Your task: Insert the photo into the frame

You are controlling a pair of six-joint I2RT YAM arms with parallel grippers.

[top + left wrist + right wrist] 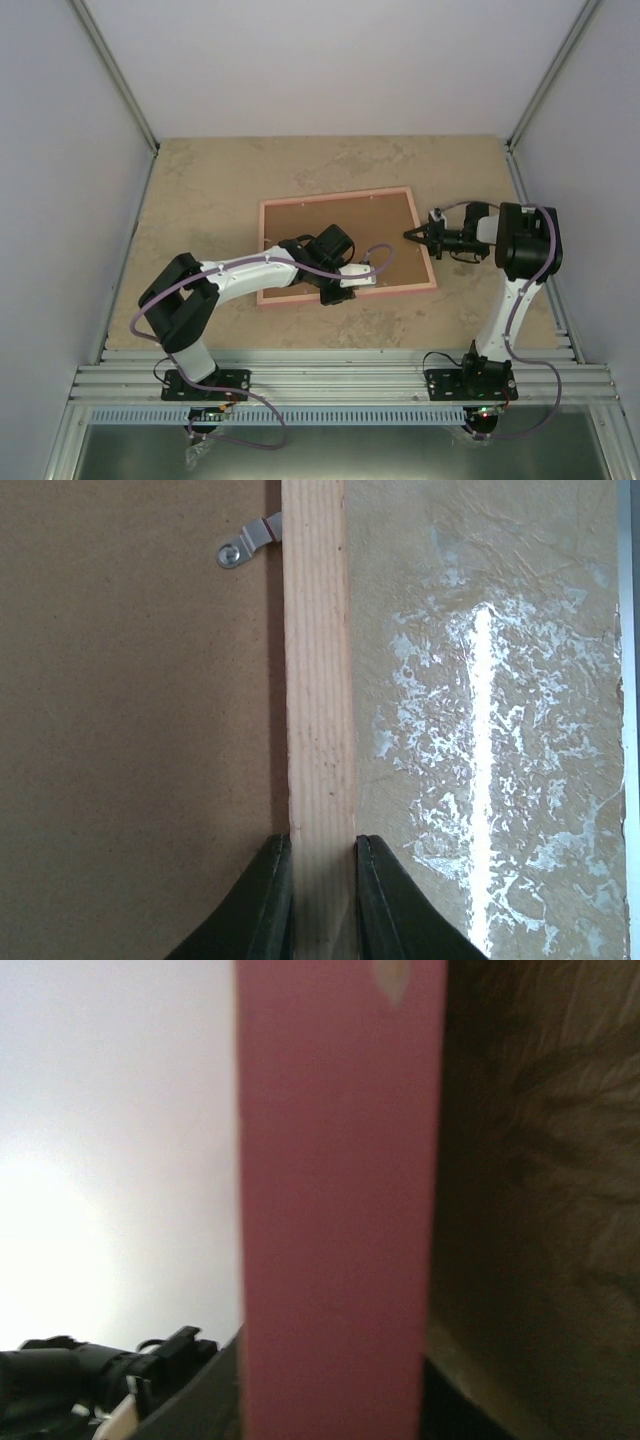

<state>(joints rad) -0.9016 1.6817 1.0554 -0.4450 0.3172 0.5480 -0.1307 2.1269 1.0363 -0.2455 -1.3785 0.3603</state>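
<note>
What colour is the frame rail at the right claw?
Plain pink; the frame shows it best in the right wrist view.

We see a tan, marbled table (200, 190) with glossy glare, white walls (330, 60) around it and ribbed metal rails (330, 375) along its near edge. A brown board (330, 218) lies flat mid-table, a small metal clip (243, 542) overlapping its edge.

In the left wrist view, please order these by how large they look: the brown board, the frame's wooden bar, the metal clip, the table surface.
1 and 2: brown board and table surface, about alike, so not ranked.
3: frame, one wooden bar only.
4: metal clip, clearly the smallest.
</note>
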